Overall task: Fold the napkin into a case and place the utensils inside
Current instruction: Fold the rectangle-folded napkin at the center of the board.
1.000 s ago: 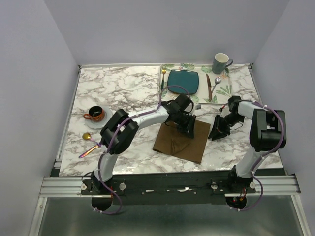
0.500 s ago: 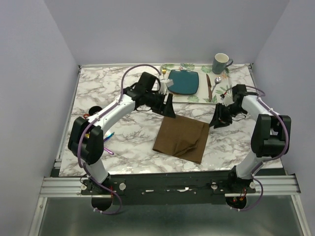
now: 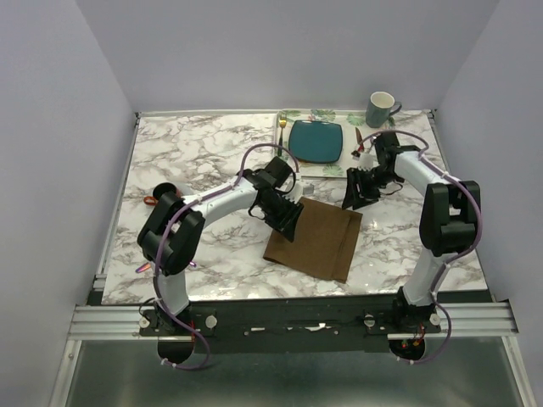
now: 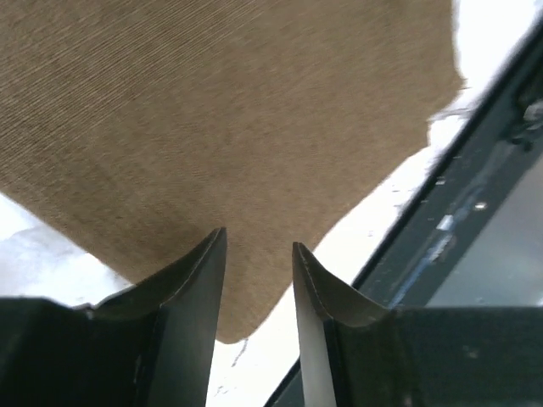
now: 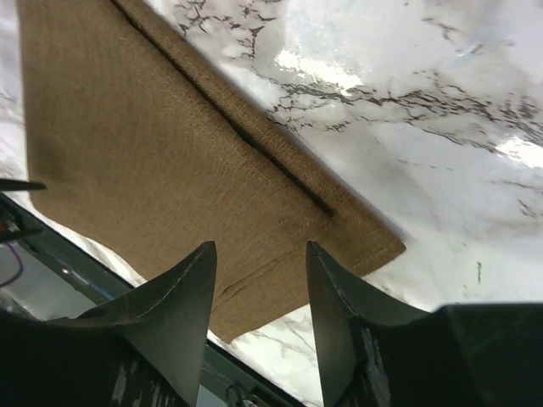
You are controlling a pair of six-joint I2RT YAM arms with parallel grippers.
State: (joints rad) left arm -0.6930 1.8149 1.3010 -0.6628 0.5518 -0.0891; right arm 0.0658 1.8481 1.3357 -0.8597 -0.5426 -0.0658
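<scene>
Left tool [image 3: 287, 216] hangs above the napkin [image 3: 322, 244]; plate [image 3: 316, 141] and mug [image 3: 382, 109] lie beyond.

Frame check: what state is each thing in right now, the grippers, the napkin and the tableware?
napkin: folded over, lying flat
left gripper: open, empty, above a corner of the napkin
right gripper: open, empty, near the napkin's far edge
plate: bare
mug: upright
</scene>
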